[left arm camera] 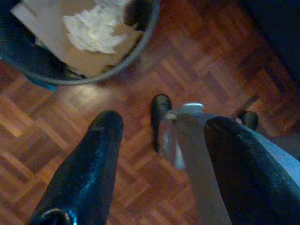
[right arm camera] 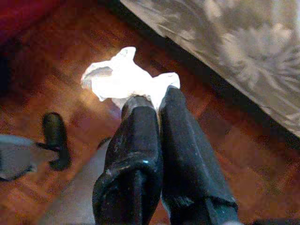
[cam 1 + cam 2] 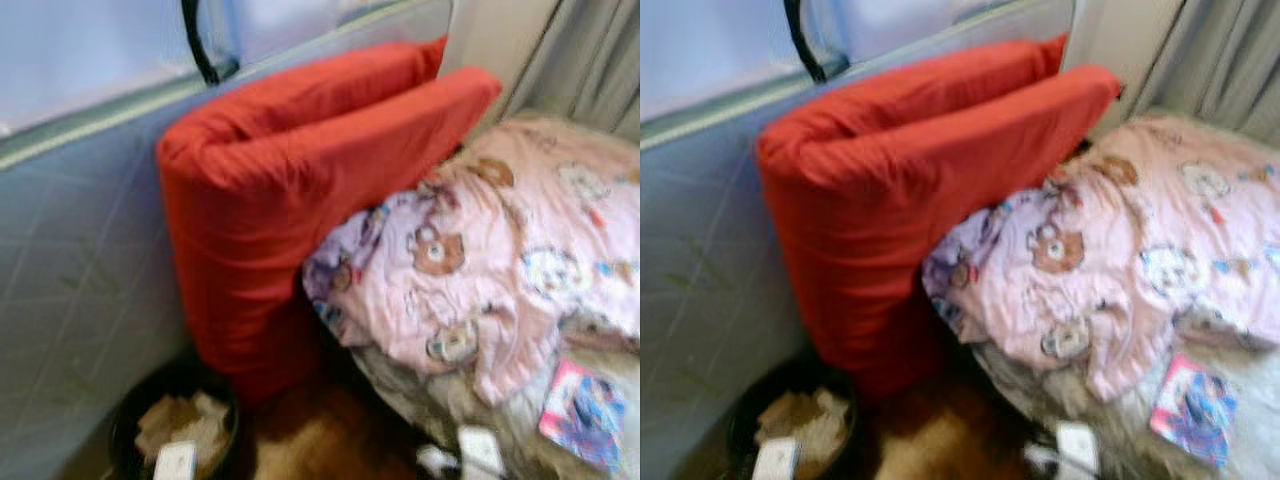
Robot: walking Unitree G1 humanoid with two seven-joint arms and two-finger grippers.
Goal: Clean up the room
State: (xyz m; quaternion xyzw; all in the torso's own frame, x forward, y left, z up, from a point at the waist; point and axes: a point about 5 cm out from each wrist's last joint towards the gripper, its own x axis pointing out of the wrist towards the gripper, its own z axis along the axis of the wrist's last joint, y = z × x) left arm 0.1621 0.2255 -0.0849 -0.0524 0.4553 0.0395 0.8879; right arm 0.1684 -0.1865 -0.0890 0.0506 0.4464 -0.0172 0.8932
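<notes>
Two claws: right claw (image 2: 157, 101) pinching crumpled tissue (image 2: 124, 77); left claw (image 1: 161, 126) spread.

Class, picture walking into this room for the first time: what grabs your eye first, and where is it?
The big red cushion leans upright against the blue-grey wall, beside a pink teddy-bear blanket rumpled over the bed. On the floor below sits a black bin holding cardboard and crumpled paper, and the right claw pinches a white crumpled tissue above the parquet.

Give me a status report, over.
Right gripper shut on crumpled white tissue above wood floor. Left gripper open, empty. Round black bin of paper scraps close by. Nothing blocking.
</notes>
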